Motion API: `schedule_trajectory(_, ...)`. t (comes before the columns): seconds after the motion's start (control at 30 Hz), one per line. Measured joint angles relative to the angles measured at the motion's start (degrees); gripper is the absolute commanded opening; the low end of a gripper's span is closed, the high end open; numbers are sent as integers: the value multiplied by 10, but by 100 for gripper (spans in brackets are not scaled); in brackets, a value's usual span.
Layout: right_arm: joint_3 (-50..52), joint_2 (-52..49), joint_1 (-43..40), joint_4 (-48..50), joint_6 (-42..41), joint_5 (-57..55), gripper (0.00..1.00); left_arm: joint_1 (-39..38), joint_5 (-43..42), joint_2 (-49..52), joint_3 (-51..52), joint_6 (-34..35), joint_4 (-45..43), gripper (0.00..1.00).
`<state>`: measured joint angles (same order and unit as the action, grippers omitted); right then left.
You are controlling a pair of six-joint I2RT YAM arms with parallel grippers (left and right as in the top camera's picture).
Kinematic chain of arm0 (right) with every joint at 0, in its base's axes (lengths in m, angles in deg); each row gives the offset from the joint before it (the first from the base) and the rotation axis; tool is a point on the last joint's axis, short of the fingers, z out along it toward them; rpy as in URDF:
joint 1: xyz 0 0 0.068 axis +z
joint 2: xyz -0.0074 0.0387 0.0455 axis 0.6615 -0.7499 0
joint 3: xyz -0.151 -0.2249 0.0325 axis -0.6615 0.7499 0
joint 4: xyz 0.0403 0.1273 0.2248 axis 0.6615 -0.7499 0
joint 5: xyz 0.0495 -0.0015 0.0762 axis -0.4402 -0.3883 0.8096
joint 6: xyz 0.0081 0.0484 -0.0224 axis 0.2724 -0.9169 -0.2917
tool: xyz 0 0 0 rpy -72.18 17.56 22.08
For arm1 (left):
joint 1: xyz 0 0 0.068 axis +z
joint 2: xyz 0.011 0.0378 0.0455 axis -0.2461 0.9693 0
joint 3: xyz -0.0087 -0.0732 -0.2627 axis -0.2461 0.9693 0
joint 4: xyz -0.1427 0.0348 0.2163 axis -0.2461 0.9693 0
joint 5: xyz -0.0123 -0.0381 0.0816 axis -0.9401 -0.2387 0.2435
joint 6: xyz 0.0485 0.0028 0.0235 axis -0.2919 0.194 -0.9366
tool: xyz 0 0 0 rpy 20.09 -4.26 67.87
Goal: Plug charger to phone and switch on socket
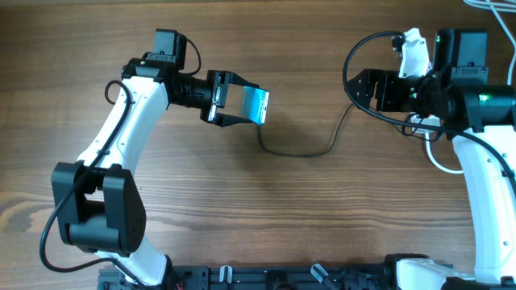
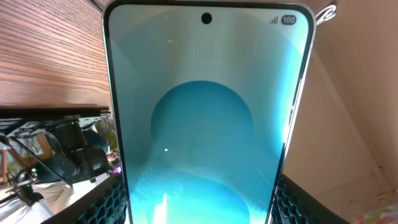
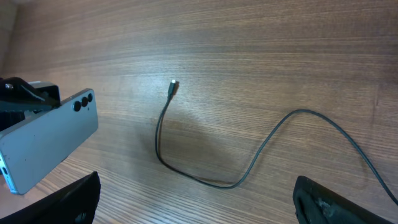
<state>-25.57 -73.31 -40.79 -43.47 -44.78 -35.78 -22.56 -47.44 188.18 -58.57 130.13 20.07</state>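
My left gripper (image 1: 235, 101) is shut on the phone (image 1: 258, 105) and holds it on edge above the table. In the left wrist view the teal-and-pale-blue screen (image 2: 205, 124) fills the frame between the fingers (image 2: 202, 214). The right wrist view shows the phone's grey back (image 3: 46, 140). The charger, a thin black cable (image 1: 310, 153), lies loose on the table, with its connector (image 3: 173, 86) free just right of the phone. My right gripper (image 1: 361, 89) is wide open and empty above the cable (image 3: 205, 180). The white socket (image 1: 414, 52) lies at the back right, partly hidden by the right arm.
A thick white cord (image 1: 439, 161) loops beside the right arm. The wooden table (image 1: 306, 217) carries nothing else in view. The arm bases stand at the front left and right edges.
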Motion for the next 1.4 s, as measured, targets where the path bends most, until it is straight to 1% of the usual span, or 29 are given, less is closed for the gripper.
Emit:
schedule_trajectory(1.23, 0, 0, 0, 0, 0, 0, 100, 0, 0, 0, 0, 0, 0, 55)
schedule_trajectory(1.4, 0, 0, 0, 0, -18, 0, 100, 0, 7, 0, 0, 0, 0, 55)
